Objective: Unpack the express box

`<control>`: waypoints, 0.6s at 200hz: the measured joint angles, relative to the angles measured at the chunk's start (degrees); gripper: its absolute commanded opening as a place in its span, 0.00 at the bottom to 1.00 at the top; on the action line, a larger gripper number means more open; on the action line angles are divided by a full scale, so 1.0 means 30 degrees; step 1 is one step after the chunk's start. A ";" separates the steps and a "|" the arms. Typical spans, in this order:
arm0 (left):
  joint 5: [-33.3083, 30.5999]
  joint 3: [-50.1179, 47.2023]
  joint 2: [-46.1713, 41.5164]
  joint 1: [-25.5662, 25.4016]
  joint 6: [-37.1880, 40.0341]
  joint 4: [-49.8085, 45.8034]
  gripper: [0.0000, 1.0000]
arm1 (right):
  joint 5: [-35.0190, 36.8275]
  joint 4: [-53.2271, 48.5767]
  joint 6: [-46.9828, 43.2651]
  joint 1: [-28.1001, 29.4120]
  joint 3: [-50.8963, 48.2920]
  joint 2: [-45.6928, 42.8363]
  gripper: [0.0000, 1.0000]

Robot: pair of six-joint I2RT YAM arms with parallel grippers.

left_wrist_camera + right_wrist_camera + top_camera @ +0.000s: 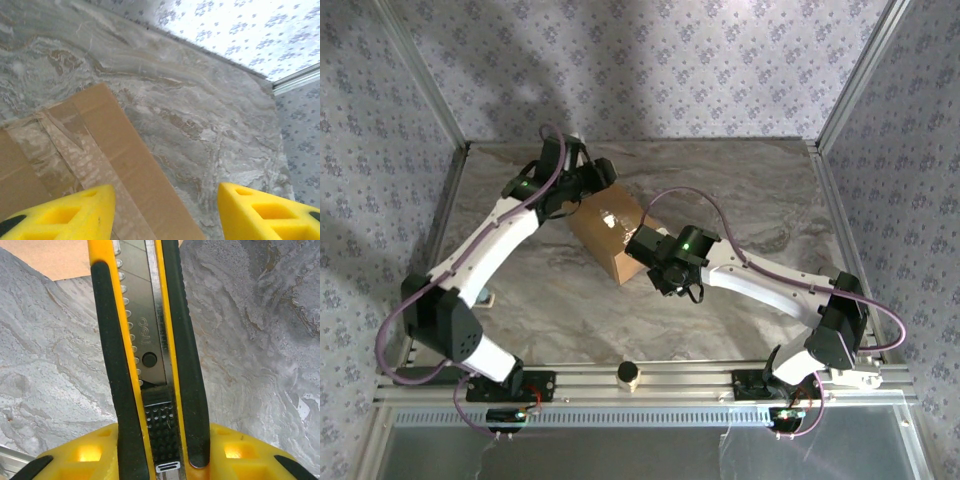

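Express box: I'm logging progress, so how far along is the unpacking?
Done: the right gripper holds a utility knife beside the express box. In hand: the left gripper hangs open over its top. Remaining: the tape looks uncut; nothing is out.

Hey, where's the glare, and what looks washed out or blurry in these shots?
Top external: a white glare spot on the taped tan cardboard express box, soft shadows on the back wall. Left wrist: the patterned wall is washed out. Right wrist: the yellow-and-black utility knife is close, yet its blade lettering stays legible.
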 measured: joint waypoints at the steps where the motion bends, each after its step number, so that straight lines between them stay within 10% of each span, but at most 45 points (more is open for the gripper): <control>1: 0.0007 -0.0022 -0.0058 0.0000 0.0015 -0.0015 0.56 | 0.0000 -0.0007 0.0000 0.0007 0.0015 0.0000 0.00; 120: -0.0007 -0.9748 -0.7497 -0.1450 0.0007 -0.3191 0.51 | -0.0102 -0.1188 0.0670 0.0240 0.1173 0.0831 0.00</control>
